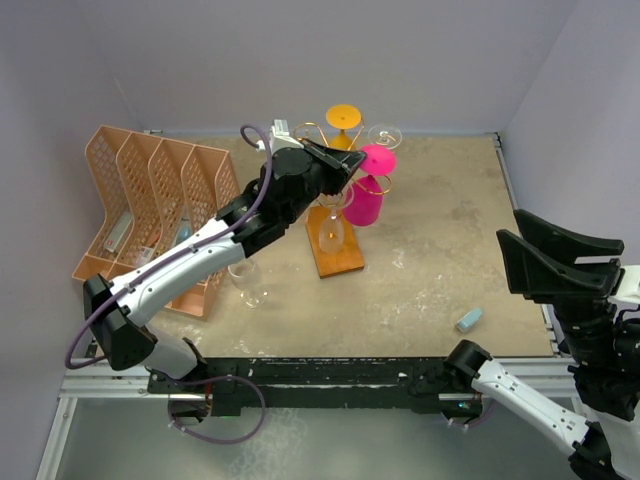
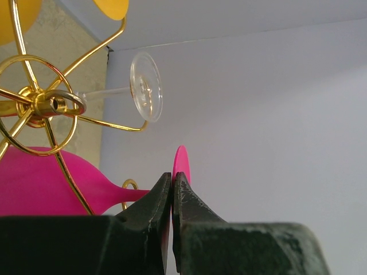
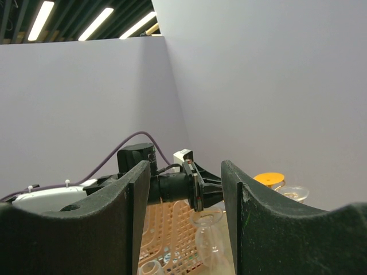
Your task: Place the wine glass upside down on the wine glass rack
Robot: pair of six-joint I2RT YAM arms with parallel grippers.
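The left claw (image 2: pixel 174 179) grips the pink wine glass (image 2: pixel 34 183) by its foot, bowl just left of it among the wires of the wine glass rack (image 2: pixel 49 104) (probably to hook the stem in). The right claw (image 1: pixel 512 235) stands open, well apart.

This is looking like a robotics lab test cell. Plain pale panels (image 1: pixel 300 60) are walling in a scuffed tan table (image 1: pixel 440 260), an aluminium rail (image 1: pixel 90 385) is running along its near edge, and the left arm (image 1: pixel 170 275), trailing a purple cable (image 1: pixel 70 350), and the right arm (image 1: pixel 520 390) are sitting bolted there. Beyond the partition, fluorescent strip lights (image 3: pixel 109 16) are glowing on a dark open ceiling (image 3: pixel 74 20). Unrelated props, a wine glass rack (image 1: pixel 338 258) and a peach file organiser (image 1: pixel 150 190), are standing staged on the table.
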